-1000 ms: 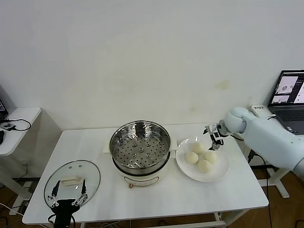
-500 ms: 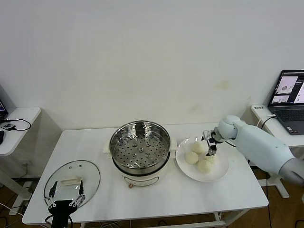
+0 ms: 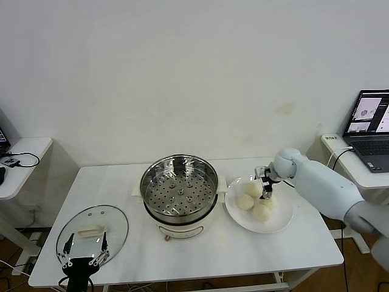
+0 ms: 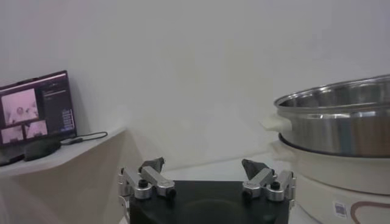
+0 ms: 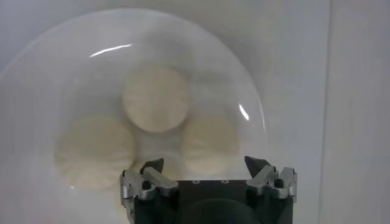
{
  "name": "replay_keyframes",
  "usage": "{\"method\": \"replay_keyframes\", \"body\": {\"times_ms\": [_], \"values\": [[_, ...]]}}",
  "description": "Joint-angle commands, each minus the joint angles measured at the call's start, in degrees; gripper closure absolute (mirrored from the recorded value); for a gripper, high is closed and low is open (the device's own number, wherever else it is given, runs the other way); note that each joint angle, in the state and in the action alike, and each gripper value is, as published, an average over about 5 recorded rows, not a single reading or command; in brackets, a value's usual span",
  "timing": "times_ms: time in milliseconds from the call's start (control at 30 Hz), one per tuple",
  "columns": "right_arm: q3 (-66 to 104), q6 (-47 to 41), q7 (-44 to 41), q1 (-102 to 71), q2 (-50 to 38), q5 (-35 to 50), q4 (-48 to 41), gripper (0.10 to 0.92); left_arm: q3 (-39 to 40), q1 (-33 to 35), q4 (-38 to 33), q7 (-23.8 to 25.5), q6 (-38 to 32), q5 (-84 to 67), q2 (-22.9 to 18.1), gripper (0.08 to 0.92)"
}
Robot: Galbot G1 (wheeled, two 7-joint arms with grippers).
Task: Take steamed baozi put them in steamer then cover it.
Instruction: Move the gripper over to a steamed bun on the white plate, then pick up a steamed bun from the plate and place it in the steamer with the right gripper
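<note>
A: Left side first. What's there?

B: Left gripper (image 3: 84, 244) raised over the table's (image 3: 200, 249) near-left edge, fingers spread wide, nothing between them. It hangs at the near rim of the cover (image 3: 92, 233), which lies flat on the table, cream handle up.

A: Centre?

B: The steamer (image 3: 179, 185), lid off. Perforated tray showing, no buns in it. Cream base beneath; the left wrist view shows a small printed label low on that base, not legible.

A: And the right?

B: White plate (image 3: 281, 222) just beside the steamer, holding the steamed baozi (image 3: 245, 202) in a tight cluster. Right gripper (image 3: 265, 189) is over the cluster, fingers wide apart, gripping nothing. Far right, a laptop (image 3: 369, 125) on a side shelf, screen text unreadable.
</note>
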Motion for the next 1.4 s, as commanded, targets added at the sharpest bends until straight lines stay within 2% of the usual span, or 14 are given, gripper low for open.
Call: {"method": "replay_keyframes", "body": {"times_ms": [33, 233, 500, 1033, 1200, 1400], "values": [[0.5, 0.1, 0.4, -0.2, 1.5, -0.6, -2.3, 0.203, 0.2, 0.0, 0.2, 0.0, -0.2, 0.0, 0.0, 0.177], [0.6, 0.1, 0.3, -0.3, 2.5, -1.0, -3.3, 0.238, 0.1, 0.1, 0.1, -0.1, -0.3, 0.0, 0.0, 0.177], [0.4, -0.4, -0.1, -0.6, 3.2, -1.4, -3.4, 0.338, 0.2, 0.3, -0.1, -0.1, -0.3, -0.1, -0.1, 0.177], [0.6, -0.5, -0.4, -0.1, 2.9, -1.5, -3.2, 0.477, 0.1, 0.2, -0.1, -0.3, -0.5, -0.4, -0.2, 0.177], [0.2, -0.7, -0.6, 2.2, 0.8, 0.2, -0.4, 0.5, 0.1, 0.3, -0.1, -0.4, -0.5, -0.4, -0.2, 0.177], [-3.3, -2.0, -0.9, 8.8, -4.6, 5.6, 8.1, 0.507, 0.0, 0.0, 0.3, -0.5, -0.5, -0.5, 0.0, 0.177]]}}
